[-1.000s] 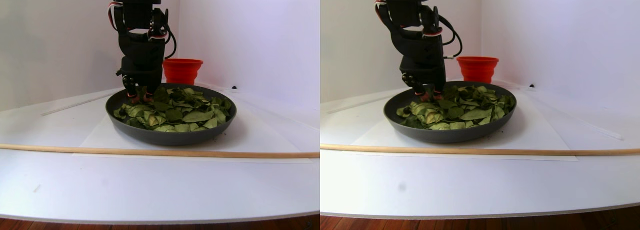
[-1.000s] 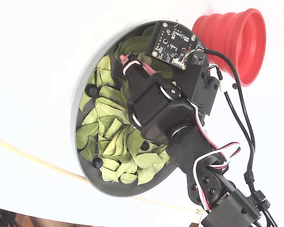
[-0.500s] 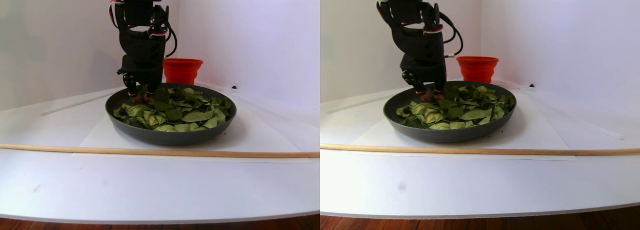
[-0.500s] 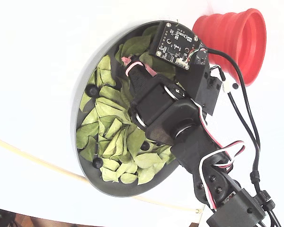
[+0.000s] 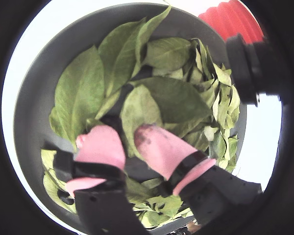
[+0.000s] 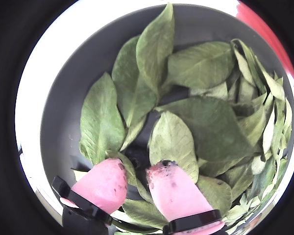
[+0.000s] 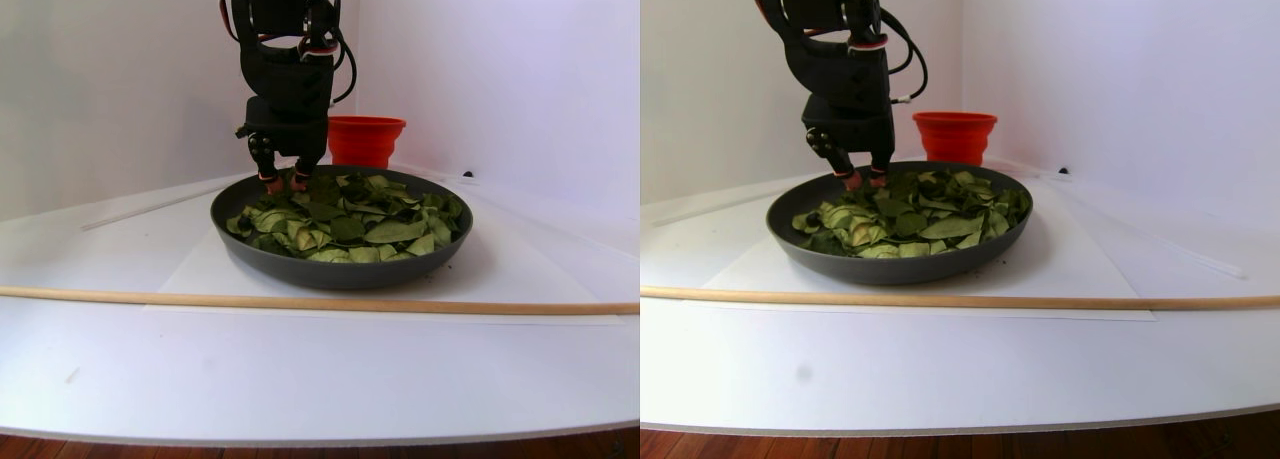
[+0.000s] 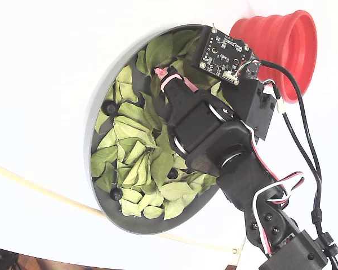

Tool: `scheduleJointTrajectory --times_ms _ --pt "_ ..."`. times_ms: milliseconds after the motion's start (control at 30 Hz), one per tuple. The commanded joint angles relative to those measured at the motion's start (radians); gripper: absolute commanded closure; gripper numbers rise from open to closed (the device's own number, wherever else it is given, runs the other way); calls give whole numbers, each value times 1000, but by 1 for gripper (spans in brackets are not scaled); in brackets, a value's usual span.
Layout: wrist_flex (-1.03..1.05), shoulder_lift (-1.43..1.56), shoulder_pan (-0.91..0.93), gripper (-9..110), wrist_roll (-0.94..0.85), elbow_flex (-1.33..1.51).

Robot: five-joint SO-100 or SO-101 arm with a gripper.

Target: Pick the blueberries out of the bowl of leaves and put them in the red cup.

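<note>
The dark grey bowl [image 8: 129, 225] [image 7: 340, 269] [image 5: 39, 98] [image 6: 59, 112] is filled with green leaves [image 8: 129, 129] [image 7: 370, 224] [image 5: 83, 88] [image 6: 206, 122]. In the fixed view, three blueberries [image 8: 110, 107] [image 8: 116, 193] [image 8: 172, 173] show among them. My gripper [image 5: 130, 139] [image 6: 137, 174] [image 7: 283, 182] [image 8: 162, 72] hangs just above the leaves at the bowl's far side. Its pink fingertips [image 6: 108, 181] stand a narrow gap apart, with leaves showing below. A dark lump [image 6: 136, 156] lies just beyond the tips. The red cup [image 8: 281, 39] [image 7: 365, 139] [image 5: 230, 19] stands behind the bowl.
A thin wooden rod [image 7: 300, 301] [image 8: 45, 188] lies across the white table in front of the bowl. A white sheet [image 7: 200, 269] lies under the bowl. White walls close off the back. The table's front edge [image 7: 300, 439] is nearest the stereo camera.
The gripper has lifted out of the leaves and now hangs a little above them. In the fixed view the arm has shifted slightly toward the red cup.
</note>
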Motion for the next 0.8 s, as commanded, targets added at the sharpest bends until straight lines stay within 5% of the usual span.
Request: scheduleJointTrajectory --times_ms 0,200,767 --pt "2 127 -9 93 -8 -6" --pt "-18 77 0 85 -18 -20" --pt "-48 -35 15 86 -38 -55"
